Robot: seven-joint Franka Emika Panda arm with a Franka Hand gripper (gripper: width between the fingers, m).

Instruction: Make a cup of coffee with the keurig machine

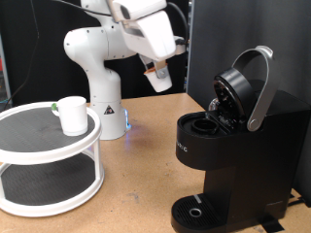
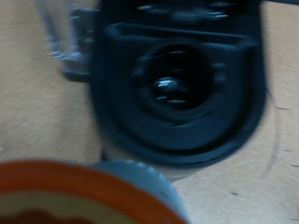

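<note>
The keurig machine stands at the exterior view's right with its lid and silver-grey handle swung up, so the pod chamber is open. My gripper hangs in the air to the exterior view's upper left of the open lid, apart from it. It is shut on a small pod, which shows blurred and orange-rimmed in the wrist view. The wrist view looks down on the machine's round black chamber. The white cup stands upright on the top tier of a round white shelf at the exterior view's left.
The robot's white base stands between the shelf and the machine. The round drip tray at the machine's foot holds nothing. A clear, blurred object shows beside the machine in the wrist view. Wooden tabletop lies between shelf and machine.
</note>
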